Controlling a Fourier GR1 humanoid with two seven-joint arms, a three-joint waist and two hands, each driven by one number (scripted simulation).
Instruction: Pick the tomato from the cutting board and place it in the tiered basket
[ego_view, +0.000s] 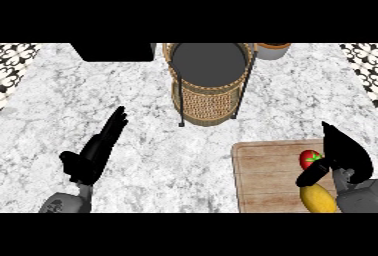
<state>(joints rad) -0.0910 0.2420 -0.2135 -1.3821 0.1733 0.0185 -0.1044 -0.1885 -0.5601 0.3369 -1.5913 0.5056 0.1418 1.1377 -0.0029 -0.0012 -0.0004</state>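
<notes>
head view: tomato (309, 159) lies between right hand's (345, 155) open fingers and thumb.

Marble bench (148, 100) and what stands on it.
Wicker basket (209, 82) at top centre, cutting board (269, 175) lower right, black box (114, 51) upper left, small pot (272, 50) upper right.

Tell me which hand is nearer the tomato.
Right. The right hand is beside the tomato on the cutting board, its thumb right below it. The left hand rests open far across the counter, left of the board.
</notes>
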